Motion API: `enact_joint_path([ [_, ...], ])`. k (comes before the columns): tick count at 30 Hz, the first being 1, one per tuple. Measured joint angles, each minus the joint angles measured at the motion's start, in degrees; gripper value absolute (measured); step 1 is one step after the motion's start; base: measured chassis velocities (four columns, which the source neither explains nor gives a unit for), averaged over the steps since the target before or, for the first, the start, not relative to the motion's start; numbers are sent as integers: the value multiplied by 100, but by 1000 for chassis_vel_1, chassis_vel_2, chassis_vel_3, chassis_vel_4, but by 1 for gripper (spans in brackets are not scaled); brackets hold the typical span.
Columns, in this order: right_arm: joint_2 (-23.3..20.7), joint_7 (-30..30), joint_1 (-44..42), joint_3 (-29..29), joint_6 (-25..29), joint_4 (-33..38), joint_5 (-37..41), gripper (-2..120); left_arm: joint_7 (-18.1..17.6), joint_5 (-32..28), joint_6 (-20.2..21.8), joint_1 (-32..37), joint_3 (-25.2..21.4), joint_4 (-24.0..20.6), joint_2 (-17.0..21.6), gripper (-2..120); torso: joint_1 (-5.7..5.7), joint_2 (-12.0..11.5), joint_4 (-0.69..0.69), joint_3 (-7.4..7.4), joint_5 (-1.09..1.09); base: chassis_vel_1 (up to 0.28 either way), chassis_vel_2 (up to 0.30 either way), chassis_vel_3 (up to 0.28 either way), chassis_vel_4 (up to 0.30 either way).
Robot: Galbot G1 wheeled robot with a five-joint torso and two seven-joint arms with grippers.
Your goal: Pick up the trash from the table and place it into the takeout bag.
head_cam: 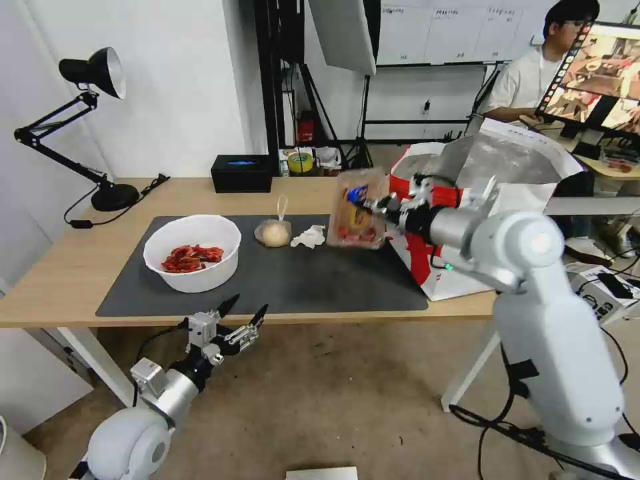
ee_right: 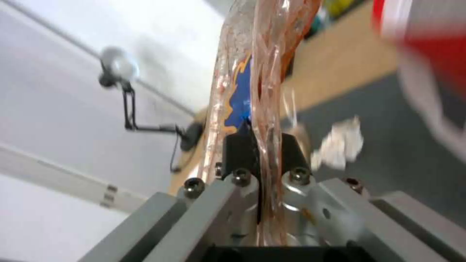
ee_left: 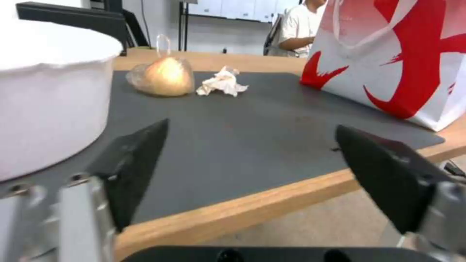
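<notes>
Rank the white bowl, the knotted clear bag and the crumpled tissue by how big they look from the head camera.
1. White bowl, clearly largest.
2. Knotted clear bag.
3. Crumpled tissue, only slightly smaller than the bag; the two are close.

All three sit on the mat at similar distance, so nearness barely skews this.

The table [head_cam: 80, 267] is seen from above and in front by the head camera. From the near edge, low, the left wrist camera is aimed across the mat [ee_left: 252, 123]. The tissue [ee_left: 222, 82] is shared with the right wrist view, taken close along its own fingers.
</notes>
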Motion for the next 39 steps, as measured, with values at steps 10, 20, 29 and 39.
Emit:
enact_joint_path([
  [10,-695,140,647,420,230,-253,2,0,19,16,39,214,-111,-177,-119,100,0,0,0,0,0,0,0,0,0],
  [20,-1464,-148,960,493,225,-856,-506,0,23,10,44,136,-17,-116,-197,100,0,0,-1,0,0,0,0,0,0],
  [29,-1639,-562,967,352,221,-1233,-1377,0,24,-15,69,26,119,-58,-191,100,0,0,-1,1,0,0,0,0,0],
  [39,-1480,-703,745,284,329,-1405,-1677,0,41,-25,109,7,125,-68,-169,100,0,0,0,1,-1,0,0,0,0],
])
